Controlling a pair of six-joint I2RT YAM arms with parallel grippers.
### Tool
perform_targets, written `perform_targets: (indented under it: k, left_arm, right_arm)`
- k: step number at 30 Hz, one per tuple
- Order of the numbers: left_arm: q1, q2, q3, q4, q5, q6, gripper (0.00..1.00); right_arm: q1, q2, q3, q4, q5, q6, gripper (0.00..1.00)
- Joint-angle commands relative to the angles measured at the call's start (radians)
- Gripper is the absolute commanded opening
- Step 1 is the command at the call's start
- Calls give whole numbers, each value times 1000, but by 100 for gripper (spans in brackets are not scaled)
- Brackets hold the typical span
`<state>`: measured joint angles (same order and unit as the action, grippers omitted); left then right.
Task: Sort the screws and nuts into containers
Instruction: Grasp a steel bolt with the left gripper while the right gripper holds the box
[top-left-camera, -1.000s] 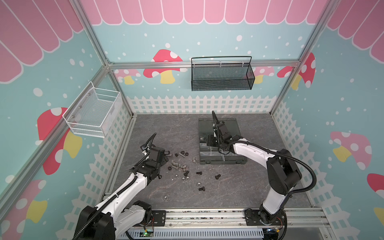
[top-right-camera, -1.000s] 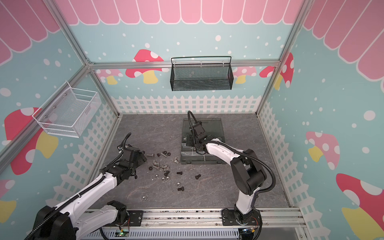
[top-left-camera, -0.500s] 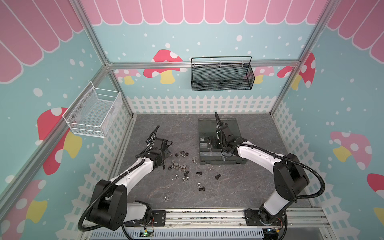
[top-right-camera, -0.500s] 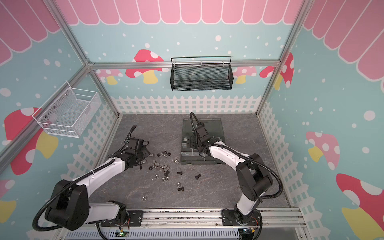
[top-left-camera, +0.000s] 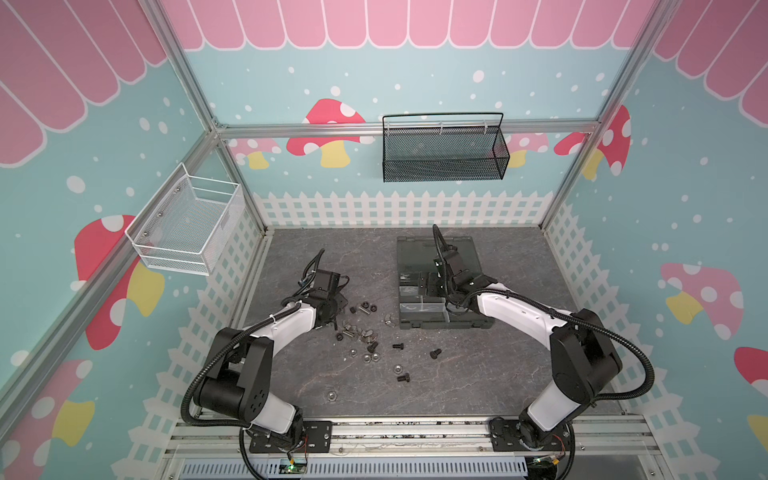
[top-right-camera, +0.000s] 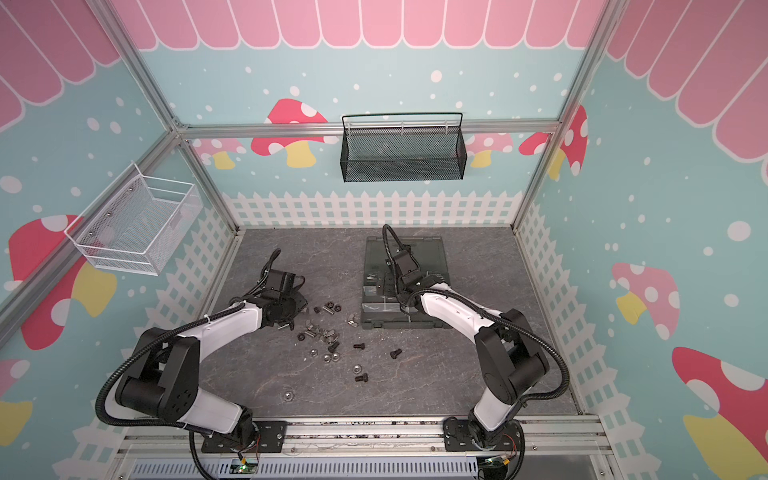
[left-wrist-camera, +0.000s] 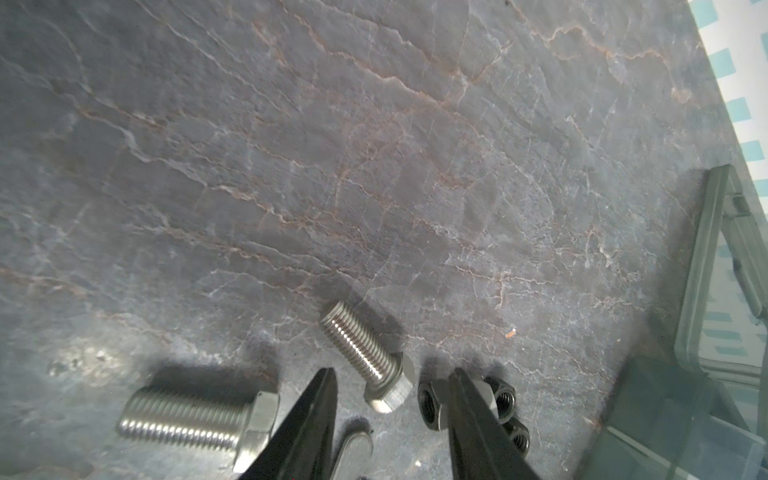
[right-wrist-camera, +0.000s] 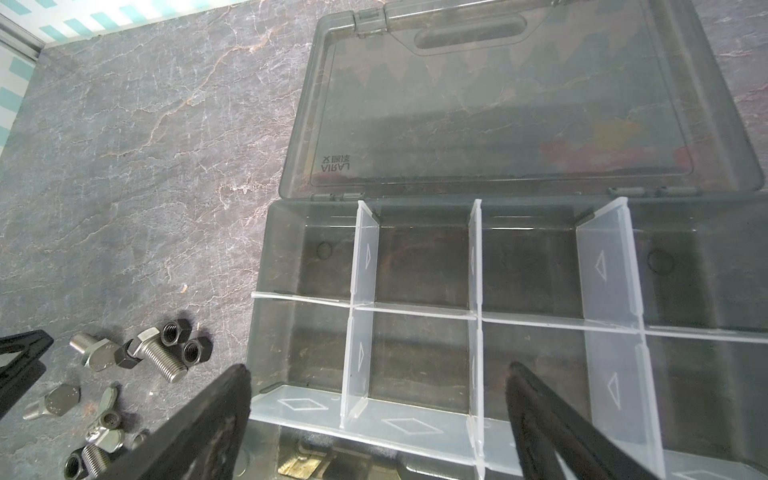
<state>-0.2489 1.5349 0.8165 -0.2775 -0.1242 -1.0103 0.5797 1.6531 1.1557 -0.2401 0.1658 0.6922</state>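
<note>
Since the earlier frames the left arm has folded at the elbow and brought the left gripper (top-left-camera: 334, 313) to the edge of the loose hardware, while the right gripper (top-left-camera: 430, 286) has widened above the organizer box (top-left-camera: 440, 249). Top view: the screws (top-left-camera: 360, 332) and the nuts (top-left-camera: 368, 308) lie scattered on the tabletop (top-left-camera: 478, 374) between the two arms, just beside the box. Left wrist view: the left gripper (left-wrist-camera: 392, 374) has its jaws apart, straddling the hex head of a silver screw (left-wrist-camera: 361, 353) that lies flat, with a gap visible on each side. The black nuts (left-wrist-camera: 505, 399) sit against one finger (left-wrist-camera: 473, 415), partly hidden by it, and a second silver screw (left-wrist-camera: 187, 415) lies outside the other finger. Right wrist view: the right gripper (right-wrist-camera: 376, 370) is spread wide and holds nothing, poised above the containers (right-wrist-camera: 419, 266), compartments set off by clear dividers. The lid (right-wrist-camera: 519, 104) lies flat, hinged back, and more screws and nuts cluster on the tabletop beside the box.
</note>
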Motion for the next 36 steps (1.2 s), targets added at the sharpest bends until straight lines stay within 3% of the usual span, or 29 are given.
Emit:
perform_targets:
  k: [1, 21, 36]
  left_arm:
    - [5, 18, 0, 35, 12, -67, 45]
    - [25, 104, -6, 41, 2, -70, 45]
    - [26, 187, 114, -140, -4, 45, 25]
  right_arm:
    - [-8, -24, -16, -24, 6, 26, 97]
    - [-12, -7, -25, -20, -8, 45, 97]
    - [-20, 12, -21, -22, 0, 68, 97]
